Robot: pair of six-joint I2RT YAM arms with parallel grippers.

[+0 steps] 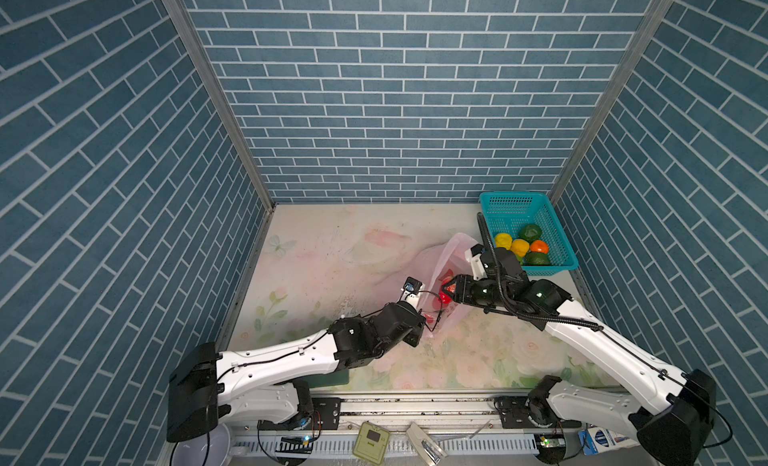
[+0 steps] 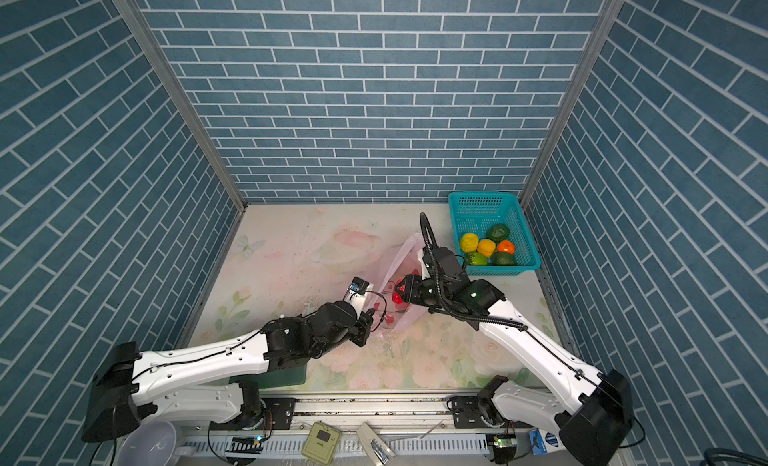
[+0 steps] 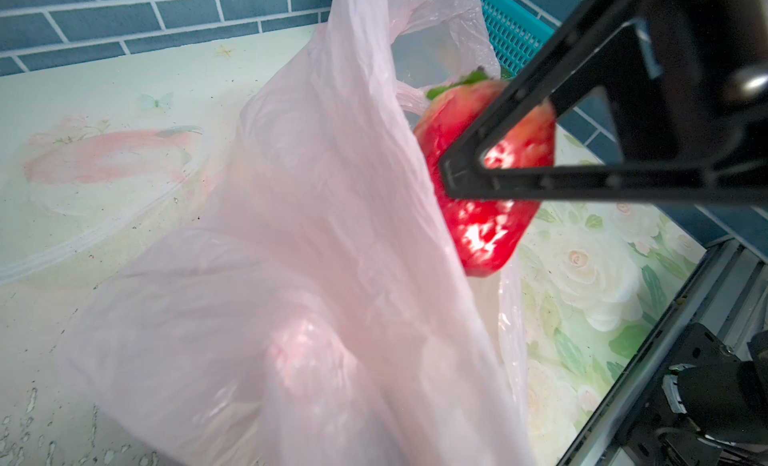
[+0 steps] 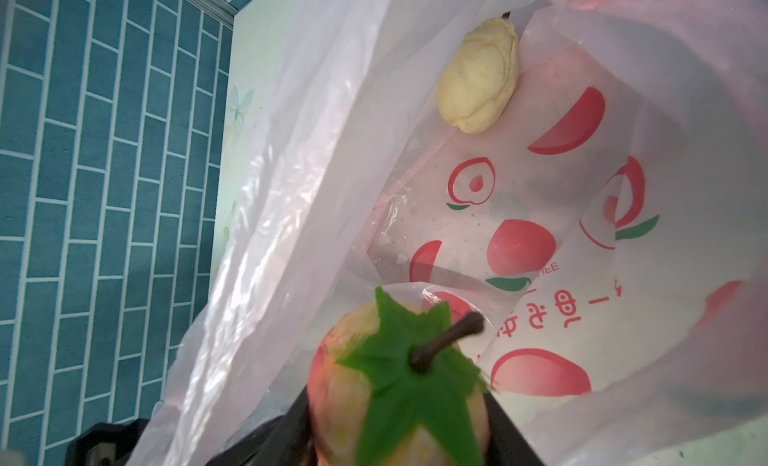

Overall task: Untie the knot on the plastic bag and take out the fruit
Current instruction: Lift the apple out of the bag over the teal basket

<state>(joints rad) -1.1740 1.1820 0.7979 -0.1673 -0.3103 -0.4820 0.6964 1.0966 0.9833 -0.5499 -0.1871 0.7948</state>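
Note:
The pink plastic bag (image 1: 451, 256) (image 2: 397, 262) lies right of the table's middle with its mouth held open; the knot does not show. My right gripper (image 1: 445, 291) (image 4: 399, 435) is shut on a red fruit (image 1: 444, 296) (image 2: 398, 295) (image 3: 486, 231) (image 4: 365, 401) with a green leaf and brown stem, at the bag's mouth. One of its black fingers (image 3: 540, 181) crosses the fruit in the left wrist view. My left gripper (image 1: 424, 320) is shut on the bag's near edge, its jaws hidden by plastic (image 3: 311, 256). A whitish fruit (image 4: 478, 77) lies deep inside the bag (image 4: 665, 172).
A teal perforated basket (image 1: 505, 204) (image 2: 478, 202) stands at the back right corner, holding yellow (image 1: 503, 240), dark green (image 1: 530, 232) and orange (image 1: 539, 247) fruit. Blue brick walls close three sides. A green board (image 1: 332, 378) lies under the left arm by the front rail.

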